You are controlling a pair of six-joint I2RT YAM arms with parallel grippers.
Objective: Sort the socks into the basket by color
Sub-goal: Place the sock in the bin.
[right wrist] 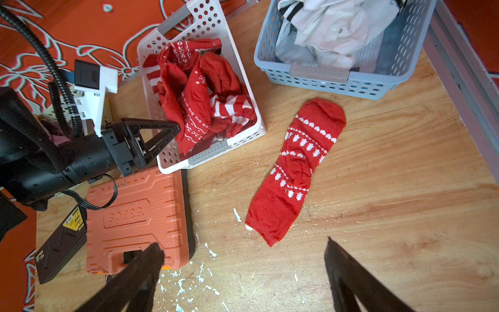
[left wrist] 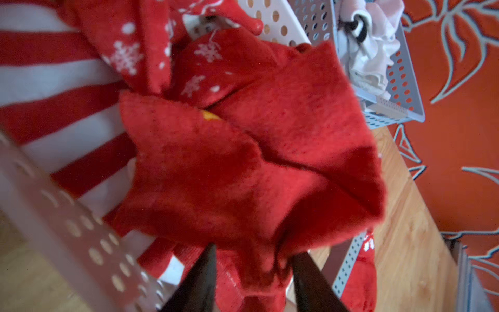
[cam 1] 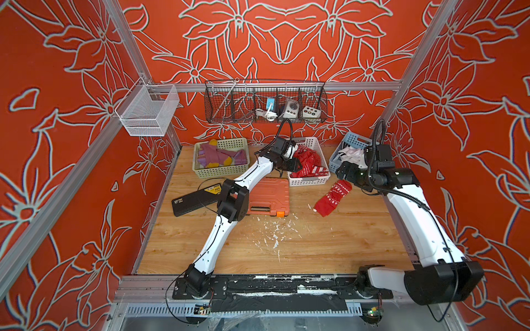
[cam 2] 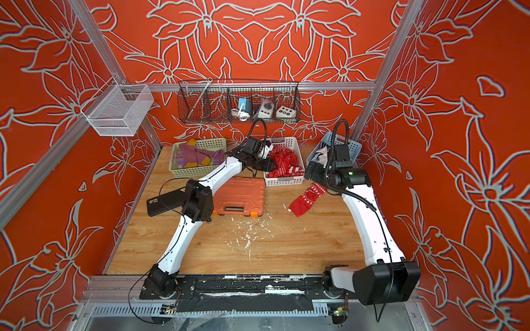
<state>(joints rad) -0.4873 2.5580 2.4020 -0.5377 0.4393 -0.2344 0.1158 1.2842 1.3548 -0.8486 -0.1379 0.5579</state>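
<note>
left end effector (left wrist: 253, 250) is over the white basket (left wrist: 67, 224), fingers (left wrist: 199, 278) parted, with a plain red sock (left wrist: 243, 175) bunched between them and sagging onto the pile. i can't tell whether the fabric is quite free of them. my call: this is the drop. to do it well, spread fully and lift straight up, so no fold snags and drags back over the rim.

over to the right end effector (right wrist: 244, 243): spread wide, holding nothing, hanging above the patterned red sock (right wrist: 297, 167). that one lies flat on the bench (right wrist: 405, 216), near the blue basket (right wrist: 324, 83) and beside the white one. it looks like the last loose one, and by colour it belongs with the reds.

now the baskets. the green basket (cam 1: 220, 172) holds purple socks (cam 1: 220, 157) with mustard toes. the white basket is heaped with red socks (right wrist: 199, 94), striped and snowflaked. the blue basket holds white socks (right wrist: 337, 32). the orange tool case (right wrist: 135, 216) sits right by the white basket, so steer clear of it.
</note>
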